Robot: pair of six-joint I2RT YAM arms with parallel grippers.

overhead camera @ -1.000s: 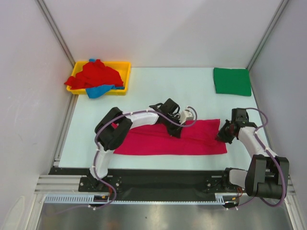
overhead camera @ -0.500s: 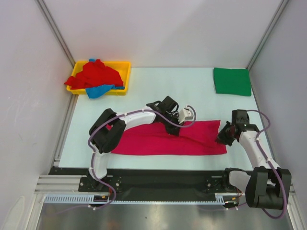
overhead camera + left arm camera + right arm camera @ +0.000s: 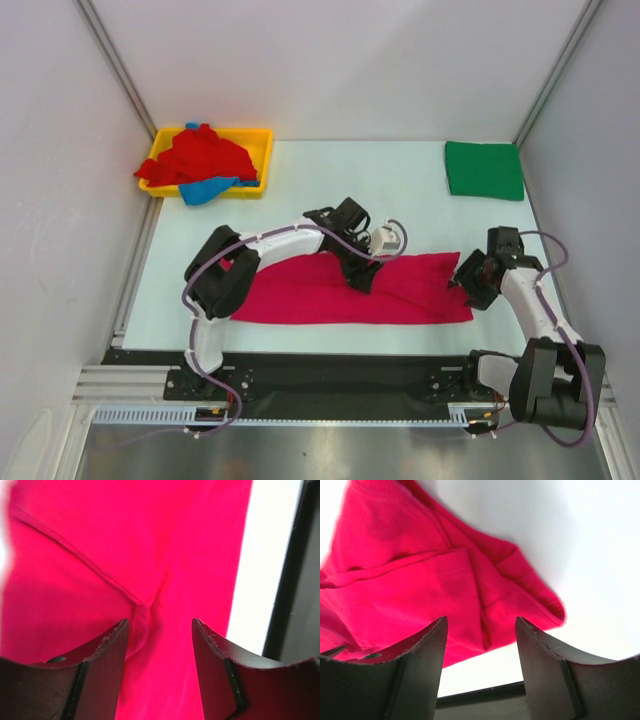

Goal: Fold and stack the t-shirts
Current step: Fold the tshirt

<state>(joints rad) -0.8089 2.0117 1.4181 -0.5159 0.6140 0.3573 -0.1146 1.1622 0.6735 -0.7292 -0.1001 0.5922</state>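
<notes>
Counter (image 3: pixel 300 180) first: we see the magenta-pink t-shirt (image 3: pixel 300 295) lying as a long half-folded band across the top view's lower centre, the green t-shirt (image 3: pixel 484 169) folded upper right. Both pincers stand released, the left pincer (image 3: pixel 160 630) over a mid-shirt crease, the right pincer (image 3: pixel 481 625) over its right end. Next, we judge, both must clench cloth and fold crosswise.

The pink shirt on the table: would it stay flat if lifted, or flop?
Probably flop: the pink shirt puckers at the left gripper. Likely light, since the cloth looks thin. Pushed, it would probably bunch up, not slide whole.
</notes>
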